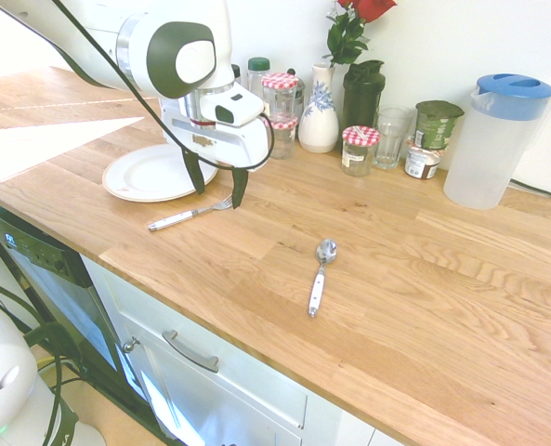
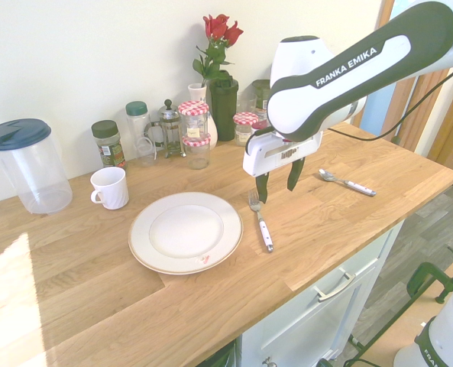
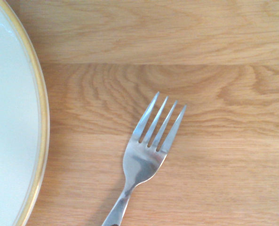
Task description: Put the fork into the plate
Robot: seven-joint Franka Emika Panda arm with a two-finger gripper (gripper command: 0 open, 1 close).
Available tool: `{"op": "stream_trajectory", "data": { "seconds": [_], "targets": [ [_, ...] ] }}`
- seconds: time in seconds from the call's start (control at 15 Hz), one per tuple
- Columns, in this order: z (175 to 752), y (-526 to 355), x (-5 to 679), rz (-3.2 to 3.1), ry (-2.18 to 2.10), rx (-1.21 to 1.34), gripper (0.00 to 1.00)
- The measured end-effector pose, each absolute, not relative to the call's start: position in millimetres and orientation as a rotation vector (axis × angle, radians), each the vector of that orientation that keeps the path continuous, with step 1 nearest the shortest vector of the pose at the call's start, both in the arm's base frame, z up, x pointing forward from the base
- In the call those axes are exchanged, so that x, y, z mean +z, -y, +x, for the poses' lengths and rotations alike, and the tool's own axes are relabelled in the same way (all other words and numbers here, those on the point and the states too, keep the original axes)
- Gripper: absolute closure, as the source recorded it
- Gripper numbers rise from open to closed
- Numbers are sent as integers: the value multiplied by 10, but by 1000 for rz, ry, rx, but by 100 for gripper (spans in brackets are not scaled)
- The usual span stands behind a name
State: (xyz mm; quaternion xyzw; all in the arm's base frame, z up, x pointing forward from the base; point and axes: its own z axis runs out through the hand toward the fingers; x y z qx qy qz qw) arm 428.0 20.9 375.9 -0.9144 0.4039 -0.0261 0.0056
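One fork [image 1: 190,215] lies flat on the wooden counter [image 1: 424,279], just beside the one plate [image 1: 154,173] but apart from its rim; the plate holds nothing. One spoon [image 1: 320,275] lies well apart from the fork, alone on the open part of the counter. The gripper [image 1: 216,184] hangs pointing straight down above the tine end of the fork, its jaws wide and holding nothing, the fingertips clear of the wood. Along the wall stand three small jars with red-checked lids [image 2: 194,112], two stacked one on the other; what is in them cannot be told. There are two clear pitchers [image 1: 494,141] with blue lids, one white mug [image 2: 109,187], one drinking glass [image 1: 391,136], one French press [image 2: 169,128], one dark bottle [image 1: 361,93] and one vase [image 1: 319,119] holding a red rose [image 2: 220,30]. Two green-lidded jars [image 2: 108,142] stand beside the mug.
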Motion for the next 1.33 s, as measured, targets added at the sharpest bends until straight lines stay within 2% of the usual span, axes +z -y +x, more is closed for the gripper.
{"op": "stream_trajectory", "data": {
  "seconds": [0.33,0.73,1.33],
  "targets": [
    [4267,-302,3760,-2872,-1256,-75,0],
    [4075,-648,3898,-2858,-1441,-50,0],
    [3477,-917,3688,-2717,-1751,-78,0]
  ]
}}
